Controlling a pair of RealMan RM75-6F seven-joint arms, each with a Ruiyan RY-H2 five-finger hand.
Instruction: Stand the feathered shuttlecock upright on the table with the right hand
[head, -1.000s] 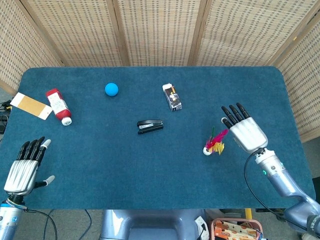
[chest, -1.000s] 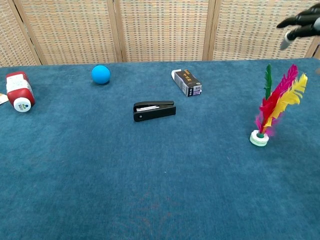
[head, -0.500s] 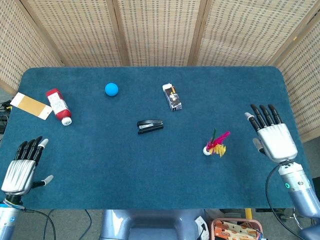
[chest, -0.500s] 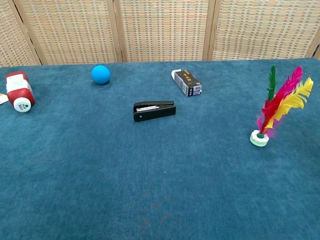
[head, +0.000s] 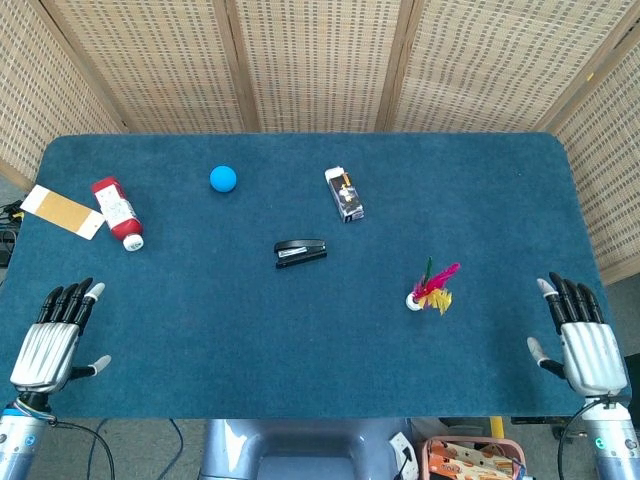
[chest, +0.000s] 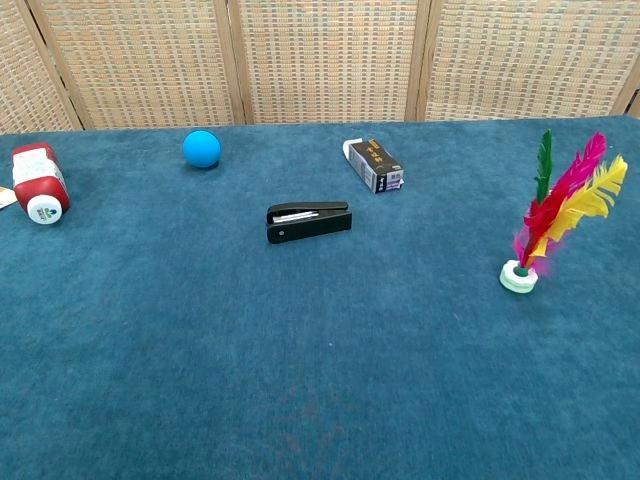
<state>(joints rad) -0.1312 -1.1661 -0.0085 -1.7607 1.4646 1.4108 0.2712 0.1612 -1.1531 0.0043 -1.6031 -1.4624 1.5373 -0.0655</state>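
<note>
The feathered shuttlecock (head: 432, 287) (chest: 553, 219) stands upright on its white base on the blue table (head: 300, 330), right of centre, with green, pink and yellow feathers leaning right. My right hand (head: 581, 338) hovers flat at the table's front right corner, fingers spread and holding nothing, well clear of the shuttlecock. At the front left corner my left hand (head: 52, 336) is likewise flat and holding nothing. Neither hand shows in the chest view.
A black stapler (head: 301, 251) (chest: 308, 221) lies mid-table. Behind it are a small dark box (head: 344, 193) (chest: 375, 165) and a blue ball (head: 223, 178) (chest: 201, 148). A red bottle (head: 117, 212) (chest: 36, 183) and a tan card (head: 62, 211) lie far left. Wicker screens stand behind.
My right hand has drawn back from beside the shuttlecock to the front right corner. The shuttlecock stays standing on its base. The left hand barely moved.
</note>
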